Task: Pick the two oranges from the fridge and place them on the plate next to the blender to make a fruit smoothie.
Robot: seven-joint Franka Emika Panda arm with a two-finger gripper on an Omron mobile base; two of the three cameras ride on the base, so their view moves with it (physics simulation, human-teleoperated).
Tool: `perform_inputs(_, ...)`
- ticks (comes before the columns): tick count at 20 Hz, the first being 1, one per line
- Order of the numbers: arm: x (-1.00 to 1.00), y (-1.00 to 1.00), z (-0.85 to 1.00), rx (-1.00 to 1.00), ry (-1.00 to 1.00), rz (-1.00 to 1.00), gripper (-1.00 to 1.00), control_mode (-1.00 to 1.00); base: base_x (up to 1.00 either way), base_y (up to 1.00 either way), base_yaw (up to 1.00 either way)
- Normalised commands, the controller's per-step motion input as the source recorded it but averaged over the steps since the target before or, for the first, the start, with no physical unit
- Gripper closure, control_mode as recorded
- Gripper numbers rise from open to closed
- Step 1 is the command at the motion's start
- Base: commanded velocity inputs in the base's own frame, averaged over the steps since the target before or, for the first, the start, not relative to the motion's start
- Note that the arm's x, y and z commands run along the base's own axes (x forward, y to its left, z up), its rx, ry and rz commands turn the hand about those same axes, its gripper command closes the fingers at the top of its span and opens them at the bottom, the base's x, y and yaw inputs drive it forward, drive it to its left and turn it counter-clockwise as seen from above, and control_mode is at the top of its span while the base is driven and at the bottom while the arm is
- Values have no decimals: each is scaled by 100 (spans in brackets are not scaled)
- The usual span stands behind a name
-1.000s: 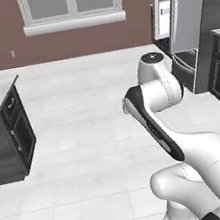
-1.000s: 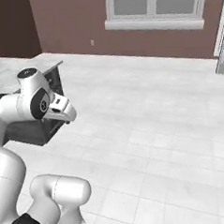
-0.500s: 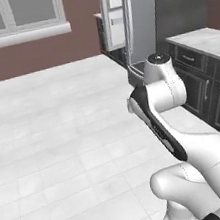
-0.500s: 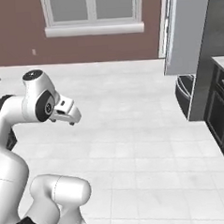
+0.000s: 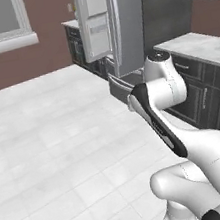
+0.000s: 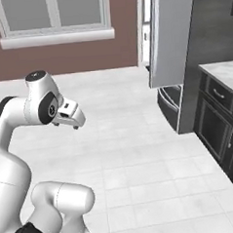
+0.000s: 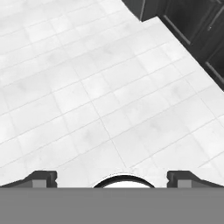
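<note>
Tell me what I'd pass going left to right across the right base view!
The window → the fridge with its door open → the dark cabinets under a pale counter.

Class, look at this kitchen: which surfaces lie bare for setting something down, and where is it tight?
Bare: the marble counter atop the dark cabinets, and the tiled floor below the window. Tight: around the fridge, whose open door juts beside those cabinets.

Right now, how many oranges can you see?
0. The fridge stands ahead with a door open, but its shelves are turned out of sight, so oranges may be hidden inside. The open claw points at bare floor tiles.
</note>
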Motion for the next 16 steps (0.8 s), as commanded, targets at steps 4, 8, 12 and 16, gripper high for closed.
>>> perform_inputs(4,0,0,0,0,0,0,-100,100,100,100,-38)
perform_inputs(8,0,0,0,0,0,0,-100,100,100,100,-39)
perform_inputs(12,0,0,0,0,0,0,-100,100,100,100,-40)
perform_inputs(16,0,0,0,0,0,0,-100,100,100,100,-41)
